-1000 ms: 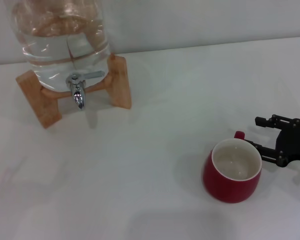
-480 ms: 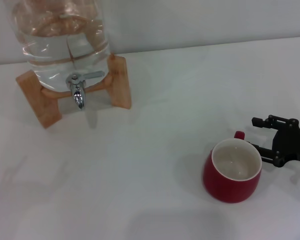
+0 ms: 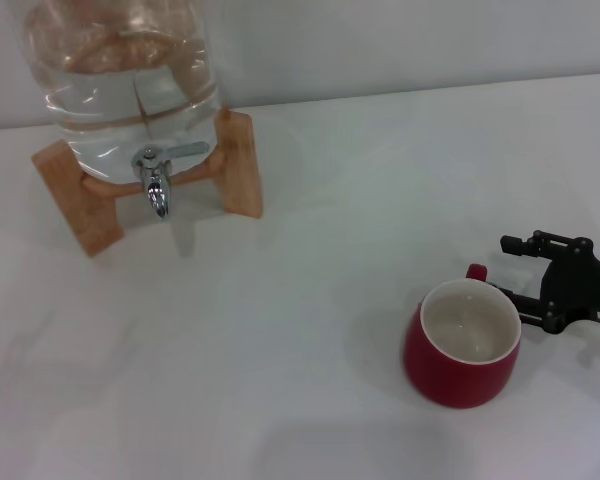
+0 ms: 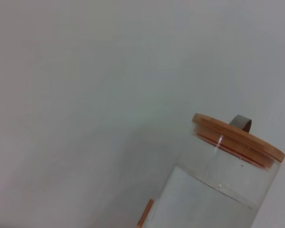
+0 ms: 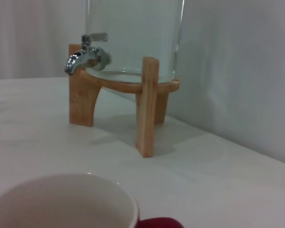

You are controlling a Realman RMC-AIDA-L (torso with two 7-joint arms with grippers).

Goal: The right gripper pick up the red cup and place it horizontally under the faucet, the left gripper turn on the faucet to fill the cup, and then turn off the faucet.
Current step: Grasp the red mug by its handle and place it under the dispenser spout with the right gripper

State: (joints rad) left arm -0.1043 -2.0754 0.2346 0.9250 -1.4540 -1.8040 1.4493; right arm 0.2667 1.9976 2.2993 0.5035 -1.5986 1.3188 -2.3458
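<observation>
One gripper shows in the head view: the right gripper (image 3: pixel 513 272), fingers spread apart around the handle side of the red cup (image 3: pixel 462 342), gripping nothing; the cup stands upright on the white table (image 3: pixel 310 300), well apart from the faucet (image 3: pixel 156 178).

Left wrist view: the water jar (image 4: pixel 218 185) with its wooden lid (image 4: pixel 237 139); the left gripper is unseen.

Right wrist view: cup rim near, faucet and wooden stand (image 5: pixel 145 105) beyond.
</observation>
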